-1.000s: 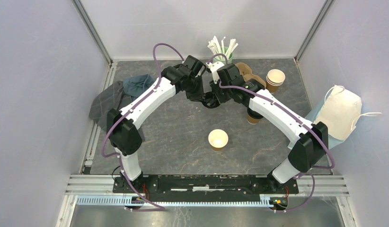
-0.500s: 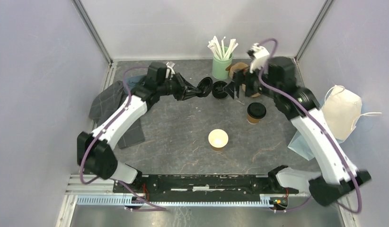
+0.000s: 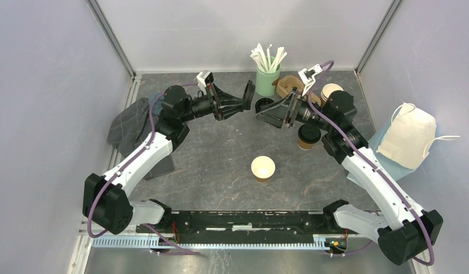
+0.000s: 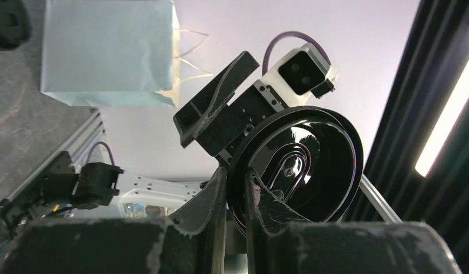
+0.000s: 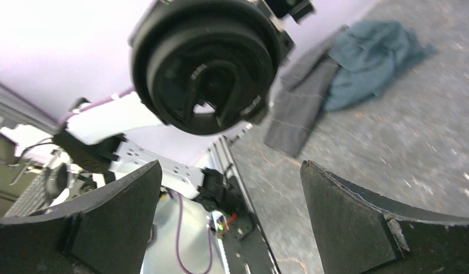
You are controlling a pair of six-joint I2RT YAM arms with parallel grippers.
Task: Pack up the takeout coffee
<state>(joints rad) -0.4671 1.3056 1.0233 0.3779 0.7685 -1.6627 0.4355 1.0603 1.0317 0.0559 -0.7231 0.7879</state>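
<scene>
One takeout coffee point(image 3: 308, 136), a brown paper cup with a black lid, stands right of centre beside my right arm. My left gripper point(image 3: 239, 103) point(image 4: 236, 178) is shut on the rim of a loose black lid point(image 3: 249, 95) point(image 4: 300, 165), held on edge above the table. My right gripper point(image 3: 268, 114) point(image 5: 232, 171) faces it from the right, open and empty; the lid point(image 5: 206, 65) shows beyond its fingers. A lidless brown cup point(image 3: 263, 168) with a cream inside stands in the middle.
One more black lid lies under the grippers. At the back stand a green cup of stirrers point(image 3: 267, 74), a brown cup carrier point(image 3: 289, 85) and stacked lidless cups point(image 3: 331, 91). A cream bag point(image 3: 412, 134) lies right, grey cloths point(image 3: 132, 123) point(image 5: 363, 57) left.
My right gripper opened and rose. My left gripper swung up with the black lid still in it.
</scene>
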